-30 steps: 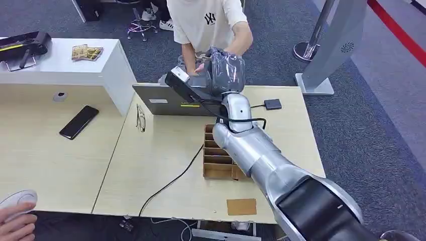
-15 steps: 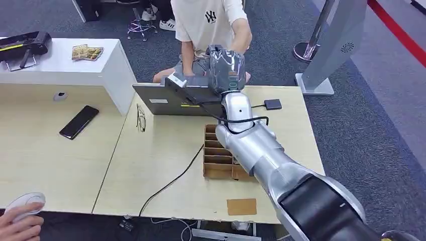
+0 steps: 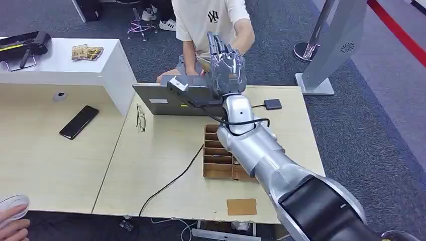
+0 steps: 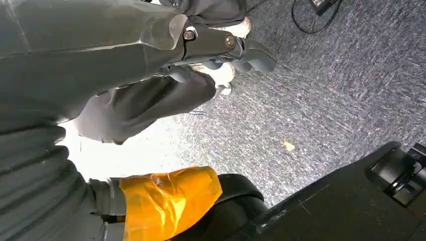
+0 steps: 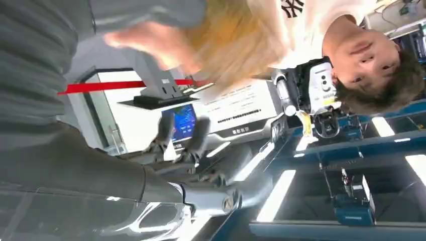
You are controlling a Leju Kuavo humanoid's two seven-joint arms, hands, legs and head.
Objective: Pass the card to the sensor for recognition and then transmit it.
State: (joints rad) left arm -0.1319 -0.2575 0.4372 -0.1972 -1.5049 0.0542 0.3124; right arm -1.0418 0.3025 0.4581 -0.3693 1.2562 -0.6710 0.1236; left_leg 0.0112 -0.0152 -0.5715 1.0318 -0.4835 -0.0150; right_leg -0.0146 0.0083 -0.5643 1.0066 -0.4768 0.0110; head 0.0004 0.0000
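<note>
Card: not clearly identifiable in any view; a pale sliver (image 3: 203, 61) sits between the right hand (image 3: 226, 68) and the person's hand (image 3: 240, 47), possibly the card, too small to confirm. Right hand is raised past the far tabletop edge (image 3: 281, 89), fingers extended upward and apart; head view shows nothing plainly gripped. Right wrist view is motion-blurred at the person's hand (image 5: 166, 47), so whether the card has left the fingers cannot be told. Left hand (image 4: 166, 198) hangs by the floor; its hold cannot be told.

Wrist camera, small with a pale face, is mounted on the right arm by the laptop (image 3: 176, 100), just beside the right hand. Cardboard card box (image 3: 217, 156) lies near the forearm.

Judgement: step is the handover to the person, scan apparently done. Next move: confirm release, then draw the arm back clear of the laptop.
</note>
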